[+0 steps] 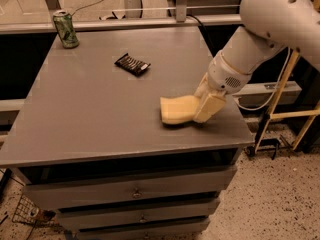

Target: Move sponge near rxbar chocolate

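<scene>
The pale yellow sponge [177,110] lies near the table's front right corner. My gripper [202,112] is at the sponge's right end, with one cream finger [209,108] in front of it and the other hidden behind it, closed on the sponge. The rxbar chocolate [132,64], a small flat black bar, lies further back and to the left of the sponge, well apart from it. My white arm reaches in from the upper right.
A green drink can [66,29] stands at the table's back left corner. The grey table [90,119] has drawers below its front edge. A wooden frame [285,109] stands to the right of the table, and a glass barrier runs behind it.
</scene>
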Tool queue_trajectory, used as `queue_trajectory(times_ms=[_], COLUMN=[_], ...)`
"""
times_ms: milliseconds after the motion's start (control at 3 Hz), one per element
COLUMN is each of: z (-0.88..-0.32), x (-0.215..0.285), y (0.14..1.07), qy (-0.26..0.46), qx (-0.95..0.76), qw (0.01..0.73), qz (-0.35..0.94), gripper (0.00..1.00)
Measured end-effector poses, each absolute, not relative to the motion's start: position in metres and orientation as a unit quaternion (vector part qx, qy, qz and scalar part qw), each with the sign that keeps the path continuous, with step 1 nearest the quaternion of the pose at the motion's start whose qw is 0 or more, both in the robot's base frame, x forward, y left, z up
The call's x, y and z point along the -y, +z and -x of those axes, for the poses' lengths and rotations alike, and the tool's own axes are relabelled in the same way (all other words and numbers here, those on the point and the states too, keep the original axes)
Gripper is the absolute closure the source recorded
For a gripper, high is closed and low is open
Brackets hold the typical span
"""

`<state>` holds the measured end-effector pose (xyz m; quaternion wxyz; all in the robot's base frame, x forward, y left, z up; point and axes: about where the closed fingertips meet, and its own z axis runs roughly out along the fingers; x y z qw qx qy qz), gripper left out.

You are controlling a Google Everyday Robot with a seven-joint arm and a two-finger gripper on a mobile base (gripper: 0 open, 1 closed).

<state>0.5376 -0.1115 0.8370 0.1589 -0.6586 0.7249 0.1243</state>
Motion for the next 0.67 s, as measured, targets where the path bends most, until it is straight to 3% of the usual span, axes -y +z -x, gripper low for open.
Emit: queue_trajectory(times_ms=[333, 667], z=[-0.55, -0.583], x=[0.117, 0.133], y=[0.852, 0.89], qy=[0.126, 0.099], qx=[-0.73, -0.734], qw=[0.183, 0.236], qz=[0.646, 0.629], gripper=[0.93, 1.0])
